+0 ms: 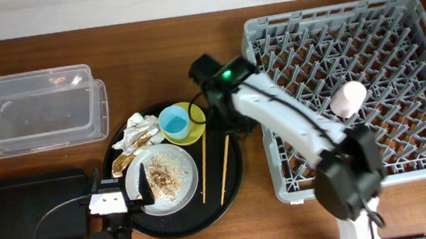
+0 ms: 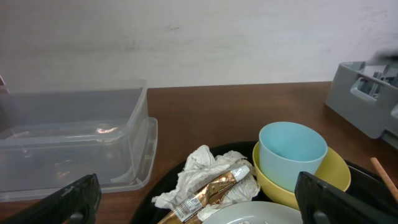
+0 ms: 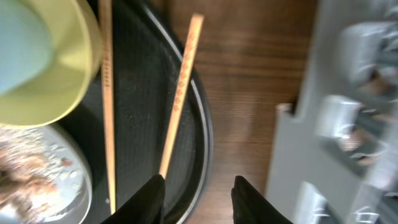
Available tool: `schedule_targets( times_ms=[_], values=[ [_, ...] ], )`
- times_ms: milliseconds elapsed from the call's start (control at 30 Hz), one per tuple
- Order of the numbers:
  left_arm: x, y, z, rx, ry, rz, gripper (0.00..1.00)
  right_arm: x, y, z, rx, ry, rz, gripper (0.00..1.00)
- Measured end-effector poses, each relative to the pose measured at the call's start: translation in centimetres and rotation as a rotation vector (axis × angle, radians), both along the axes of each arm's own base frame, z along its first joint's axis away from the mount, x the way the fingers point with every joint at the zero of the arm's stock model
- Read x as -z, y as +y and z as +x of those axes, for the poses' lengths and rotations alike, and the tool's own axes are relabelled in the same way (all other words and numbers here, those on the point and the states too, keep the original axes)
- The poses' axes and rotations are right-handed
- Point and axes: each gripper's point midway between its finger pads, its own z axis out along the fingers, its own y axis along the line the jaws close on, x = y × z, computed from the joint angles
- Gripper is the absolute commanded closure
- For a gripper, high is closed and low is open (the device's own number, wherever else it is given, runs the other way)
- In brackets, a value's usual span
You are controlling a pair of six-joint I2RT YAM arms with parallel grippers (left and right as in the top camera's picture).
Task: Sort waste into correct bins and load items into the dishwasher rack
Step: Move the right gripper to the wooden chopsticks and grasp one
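Observation:
On the round black tray (image 1: pixel 235 182) lie white-and-gold wrappers (image 1: pixel 136 133), a plate (image 1: pixel 179 195) of beige food scraps (image 1: pixel 162 176), a light blue cup (image 1: pixel 174 122) inside the yellow-green bowl (image 1: pixel 197 130), and two chopsticks (image 1: pixel 204 164). The pink cup (image 1: pixel 348 99) stands in the grey rack (image 1: pixel 357 74). My left gripper (image 1: pixel 117 180) is wide open and empty at the plate's near edge, facing the wrappers (image 2: pixel 211 183) and the cup (image 2: pixel 291 152). My right gripper (image 3: pixel 199 199) is open and empty over the tray's right rim, beside the chopsticks (image 3: pixel 179 93).
A clear tub (image 1: pixel 36 109) stands at the back left, seen also in the left wrist view (image 2: pixel 74 140). A shallow black tray (image 1: pixel 26 212) lies at the front left. The rack wall (image 3: pixel 348 124) is close to the right of my right gripper.

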Motion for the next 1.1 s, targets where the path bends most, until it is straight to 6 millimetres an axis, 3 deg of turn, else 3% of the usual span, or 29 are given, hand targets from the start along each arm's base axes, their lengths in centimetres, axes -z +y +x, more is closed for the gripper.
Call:
schedule_targets(
  times_ms=[167,267,333,533,600,633,700,767,833,867,900,933,1000,1100],
  values=[
    [0.0,0.0,0.0,0.0,0.0,0.0,0.01,4.3,1.7,-1.6,-0.006,0.105,-0.025,0.63],
    [0.0,0.0,0.0,0.0,0.0,0.0,0.01,4.5,2.3,-1.8,-0.006,0.116,-0.003,0.66],
    [0.0,0.0,0.0,0.0,0.0,0.0,0.01,4.5,2.4,-1.8,-0.006,0.116,0.004,0.74],
    [0.0,0.0,0.0,0.0,0.0,0.0,0.01,4.3,0.8,-3.1,0.032,0.167,-0.064,0.73],
    [0.0,0.0,0.0,0.0,0.0,0.0,0.01,3.5,-0.4,-3.8,0.043,0.183,-0.116,0.7],
    [0.0,0.0,0.0,0.0,0.0,0.0,0.01,2.2,-2.0,-4.5,0.062,0.192,-0.168,0.7],
    [0.0,0.0,0.0,0.0,0.0,0.0,0.0,0.1,-3.2,-4.0,0.095,0.144,-0.165,0.69],
    [0.0,0.0,0.0,0.0,0.0,0.0,0.01,-3.4,-4.6,-3.0,0.143,0.058,-0.11,0.53],
    [0.0,0.0,0.0,0.0,0.0,0.0,0.01,-8.1,-6.7,-2.3,0.2,-0.06,-0.029,0.39],
    [0.0,0.0,0.0,0.0,0.0,0.0,0.01,-10.3,-7.8,-2.2,0.219,-0.118,0.013,0.39],
    [0.0,0.0,0.0,0.0,0.0,0.0,0.01,-10.6,-7.9,-2.1,0.218,-0.126,0.02,0.39],
    [0.0,0.0,0.0,0.0,0.0,0.0,0.01,-12.4,-7.8,-1.9,0.201,-0.182,0.083,0.39],
    [0.0,0.0,0.0,0.0,0.0,0.0,0.01,-12.2,-4.6,-0.4,0.148,-0.247,0.19,0.38],
    [0.0,0.0,0.0,0.0,0.0,0.0,0.01,-8.0,0.3,-0.8,0.066,-0.243,0.26,0.41]
  ],
)
